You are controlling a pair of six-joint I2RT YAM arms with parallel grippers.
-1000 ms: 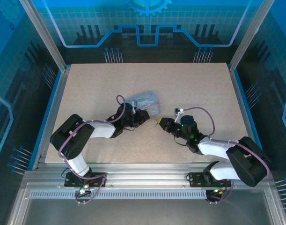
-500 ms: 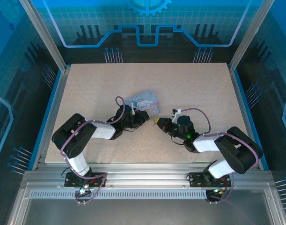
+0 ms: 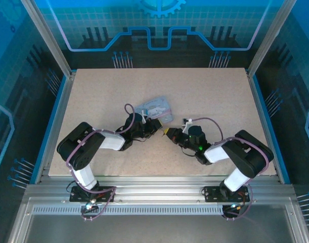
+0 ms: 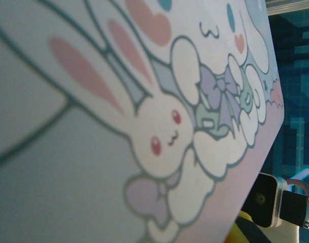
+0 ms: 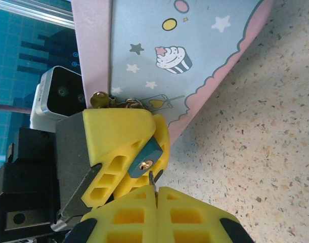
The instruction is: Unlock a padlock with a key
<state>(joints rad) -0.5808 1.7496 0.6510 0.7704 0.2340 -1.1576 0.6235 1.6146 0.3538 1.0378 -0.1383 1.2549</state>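
While left jaws clench the blocky dark-blue padlock (image 5: 143,154), right jaws pinch a thin metal key (image 5: 151,178) beside the flat cartoon tin (image 5: 159,30).

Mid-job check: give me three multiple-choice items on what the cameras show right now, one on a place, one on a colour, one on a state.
1. Where does the tin lie?
A. mid-table, just beyond the left gripper
B. at the near right corner
C. hanging off the left edge

2. What colour is the padlock?
A. red
B. dark blue-grey
C. white

3. What state is the key in?
A. lying flat by itself
B. dropped inside the tin
C. pinched in the right gripper, tip close to the padlock

Answers:
1 A, the overhead view shows it just past the fingertips.
2 B, the right wrist view shows its dark body between the left gripper's yellow fingers.
3 C, the shut jaws hold its thin blade.
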